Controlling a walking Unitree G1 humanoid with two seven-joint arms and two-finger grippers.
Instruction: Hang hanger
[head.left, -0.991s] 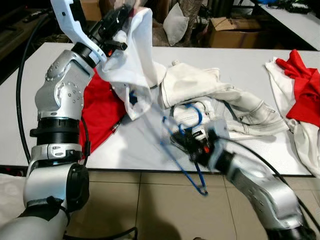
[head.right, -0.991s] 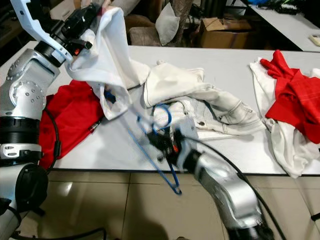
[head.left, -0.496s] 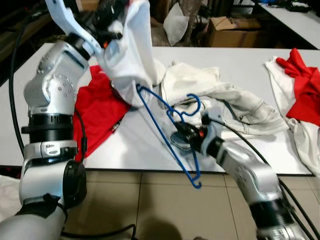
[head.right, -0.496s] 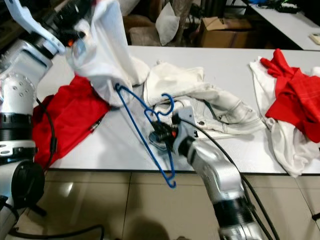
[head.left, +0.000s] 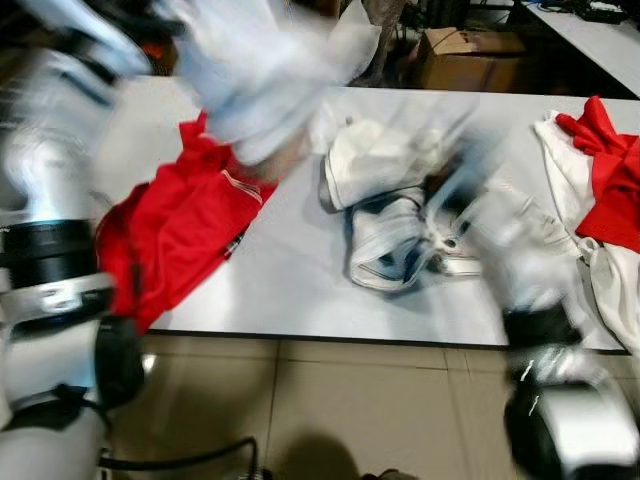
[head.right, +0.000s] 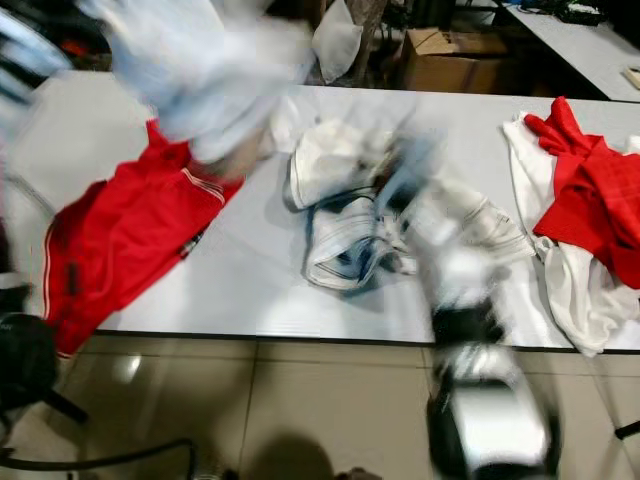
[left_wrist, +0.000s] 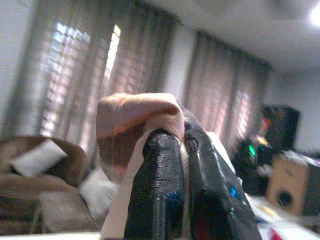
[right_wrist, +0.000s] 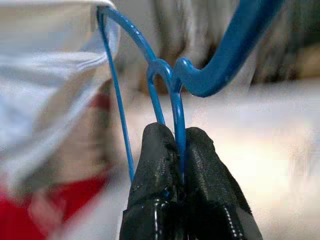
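Both arms have swung up off the table (head.left: 300, 290) since half a second ago, and the head views now smear them into pale streaks, so the whole move reads as fast and mid-flight. What was a blue hanger (right_wrist: 172, 85) slanting low over the table's front edge is now lifted with the right tool (right_wrist: 181, 145), whose two black fingers are clenched on the thin wire just under the hook. One end of the hanger's shoulder runs up to the white garment (right_wrist: 45, 75) and seems to sit inside its opening, though blur makes that hard to confirm. The left tool (left_wrist: 182, 142) is clamped on a fold of the same pale cloth, held high above the table with curtains behind it. That suggests the threading step is underway: garment raised open, hanger being worked into it, with the hanging itself not yet done. As for the hanger, it looks like slim blue wire with a thicker curved hook, light and springy, likely to twist in a narrow pinch. On the table lie a red shirt (head.left: 180, 230) and crumpled white clothes (head.left: 390, 210).
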